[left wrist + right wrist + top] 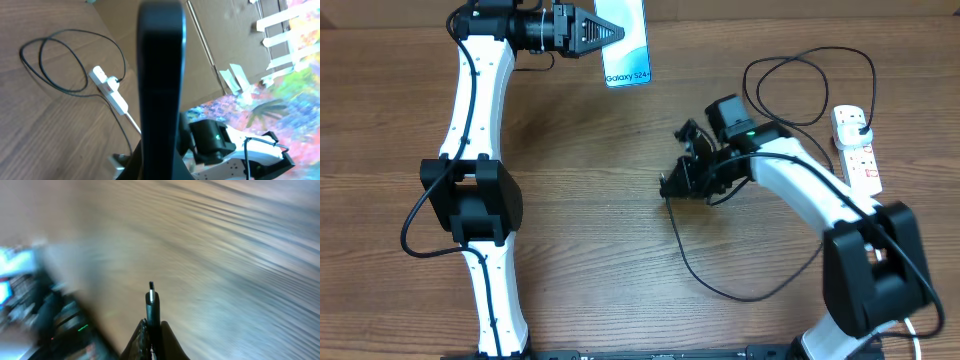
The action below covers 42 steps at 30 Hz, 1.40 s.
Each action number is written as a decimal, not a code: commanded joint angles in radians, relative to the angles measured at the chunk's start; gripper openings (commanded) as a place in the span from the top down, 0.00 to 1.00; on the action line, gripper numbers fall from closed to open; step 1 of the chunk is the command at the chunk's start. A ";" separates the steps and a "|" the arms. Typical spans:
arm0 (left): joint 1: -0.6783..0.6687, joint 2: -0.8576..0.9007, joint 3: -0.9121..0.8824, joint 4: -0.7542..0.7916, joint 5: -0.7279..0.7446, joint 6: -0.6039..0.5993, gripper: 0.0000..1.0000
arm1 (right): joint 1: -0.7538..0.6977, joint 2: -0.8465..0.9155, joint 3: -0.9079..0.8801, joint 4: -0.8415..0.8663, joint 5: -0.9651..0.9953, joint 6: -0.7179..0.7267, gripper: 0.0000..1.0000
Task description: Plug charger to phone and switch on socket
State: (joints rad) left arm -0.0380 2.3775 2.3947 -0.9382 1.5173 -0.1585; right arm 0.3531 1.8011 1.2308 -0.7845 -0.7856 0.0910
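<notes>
The phone (626, 40), with a lit light-blue screen, is held up at the far table edge by my left gripper (611, 32), which is shut on its left side. The left wrist view shows the phone (161, 75) edge-on as a dark bar. My right gripper (668, 186) hovers mid-table, shut on the charger's connector tip (151, 298), which sticks out past the fingers (167, 337). The charger cable (720, 290) loops back over the table to its white plug (857, 124) in the white socket (861, 163) at the right. The switch state is too small to tell.
The cable forms a loose coil (810, 85) behind the right arm and a slack bend near the front. The socket (109, 87) and coil (55, 62) also show in the left wrist view. A brown cardboard wall (225, 30) stands behind the table.
</notes>
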 commanded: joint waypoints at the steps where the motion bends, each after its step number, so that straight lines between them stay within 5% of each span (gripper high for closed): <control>1: -0.010 -0.044 0.012 -0.012 0.065 -0.057 0.96 | -0.026 -0.049 0.030 0.005 -0.423 -0.238 0.96; 12: -0.060 -0.044 0.012 -0.039 0.066 -0.051 0.96 | -0.049 -0.049 0.030 0.075 -0.563 -0.255 0.96; 21: -0.068 -0.044 0.012 -0.040 0.065 -0.051 0.96 | -0.063 -0.049 0.030 0.274 -0.368 0.147 0.96; 42: -0.067 -0.044 0.012 -0.018 0.065 -0.028 0.96 | -0.114 -0.051 0.030 0.748 -0.407 0.515 0.96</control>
State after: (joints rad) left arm -0.1051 2.3775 2.3947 -0.9604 1.5341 -0.2062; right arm 0.2649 1.7664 1.2419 -0.0738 -1.1557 0.5312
